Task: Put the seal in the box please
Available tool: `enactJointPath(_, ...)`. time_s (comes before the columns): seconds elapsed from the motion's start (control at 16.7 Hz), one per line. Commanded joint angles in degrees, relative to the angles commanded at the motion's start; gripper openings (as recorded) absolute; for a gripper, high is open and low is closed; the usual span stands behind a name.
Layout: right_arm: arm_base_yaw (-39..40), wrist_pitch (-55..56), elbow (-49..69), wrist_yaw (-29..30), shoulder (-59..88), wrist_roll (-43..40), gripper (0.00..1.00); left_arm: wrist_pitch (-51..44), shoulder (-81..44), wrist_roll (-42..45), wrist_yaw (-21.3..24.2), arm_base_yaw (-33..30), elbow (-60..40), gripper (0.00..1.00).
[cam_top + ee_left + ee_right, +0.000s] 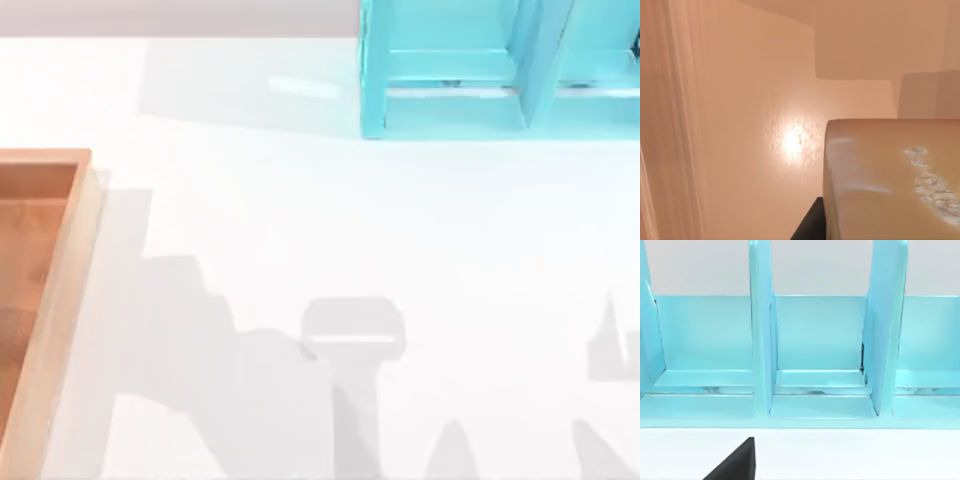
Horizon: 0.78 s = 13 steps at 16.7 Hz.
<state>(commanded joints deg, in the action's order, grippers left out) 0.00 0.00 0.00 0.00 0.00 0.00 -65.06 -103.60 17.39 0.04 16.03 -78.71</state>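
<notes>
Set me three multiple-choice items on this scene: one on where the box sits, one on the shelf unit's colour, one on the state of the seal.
1. Where on the table does the box sit in the top view?
A. at the left edge
B. in the middle
C. at the right edge

2. What colour is the shelf unit?
A. red
B. turquoise
C. black

3. How does the seal present in the left wrist view?
A. lying far off on the white table
B. standing inside the shelf unit
C. very close to the camera, whitish marks showing, over an orange-brown surface

Answers: 1 A, the pale wood rim runs along the top view's left edge. 2 B, its walls and dividers are turquoise. 3 C, the tan block looms large in that view.
</notes>
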Motion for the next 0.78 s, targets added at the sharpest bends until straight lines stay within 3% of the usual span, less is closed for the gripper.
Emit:
enactJointPath(0.12, 0.0, 0.0, 0.0, 0.0, 0.0, 0.0, 1.0, 0.0, 0.0, 0.0, 0.0, 0.0, 0.0, 0.0)
enactJointPath(0.78, 0.0, 0.0, 0.0, 0.0, 0.0, 0.0, 1.0, 0.0, 0.0, 0.0, 0.0, 0.0, 0.0, 0.83)
